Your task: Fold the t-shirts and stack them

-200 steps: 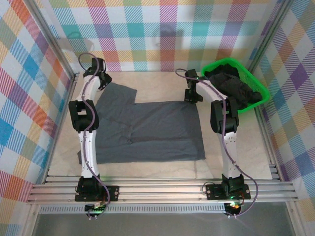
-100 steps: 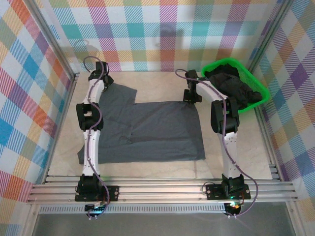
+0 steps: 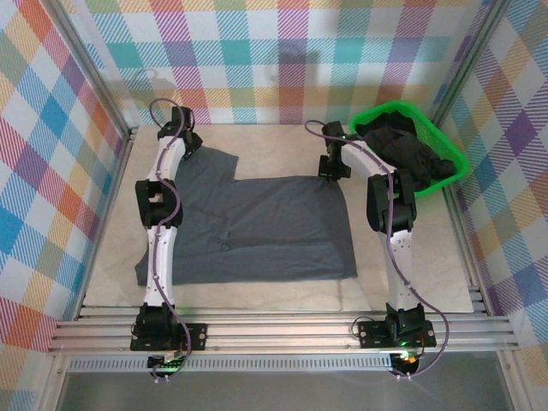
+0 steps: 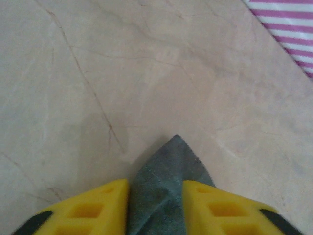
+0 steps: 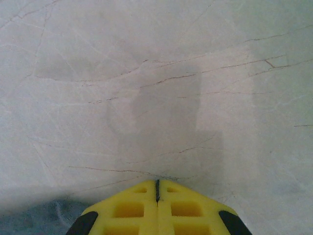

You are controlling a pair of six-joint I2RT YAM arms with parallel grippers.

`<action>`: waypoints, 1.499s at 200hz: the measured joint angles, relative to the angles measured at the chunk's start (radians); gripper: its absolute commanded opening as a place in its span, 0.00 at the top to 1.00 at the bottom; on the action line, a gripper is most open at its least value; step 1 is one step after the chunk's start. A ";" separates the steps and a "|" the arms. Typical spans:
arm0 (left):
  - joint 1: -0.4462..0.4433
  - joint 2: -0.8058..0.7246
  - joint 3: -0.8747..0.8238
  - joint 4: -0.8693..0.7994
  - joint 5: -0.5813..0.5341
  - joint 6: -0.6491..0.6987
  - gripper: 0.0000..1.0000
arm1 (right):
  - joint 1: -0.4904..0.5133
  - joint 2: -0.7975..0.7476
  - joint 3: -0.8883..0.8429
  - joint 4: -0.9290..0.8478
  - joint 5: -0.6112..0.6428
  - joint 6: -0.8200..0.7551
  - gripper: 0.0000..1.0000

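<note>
A slate blue-grey t-shirt (image 3: 257, 227) lies spread flat on the table. My left gripper (image 3: 184, 139) is at its far left sleeve, closing on the sleeve's corner (image 4: 166, 171), which pokes out in a point between the yellow fingers (image 4: 98, 205). My right gripper (image 3: 333, 168) sits at the shirt's far right corner, jaws pressed together with a thin dark sliver of cloth (image 5: 157, 188) between them; more of the shirt (image 5: 34, 215) shows at the lower left. Dark t-shirts (image 3: 407, 150) are heaped in the basket.
The bright green plastic basket (image 3: 452, 147) stands at the far right, just beyond my right arm. Checked walls and aluminium rails (image 3: 282, 330) close in the table on every side. Bare marble table (image 3: 274, 150) shows beyond the shirt.
My left arm has come down and its gripper has shifted slightly right along the far edge, closing on the sleeve. The right arm has stayed put.
</note>
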 measured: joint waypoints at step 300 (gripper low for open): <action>0.003 -1.463 -1.547 0.149 -0.009 -0.227 1.00 | 0.005 -0.512 -0.616 0.404 -0.108 -0.098 1.00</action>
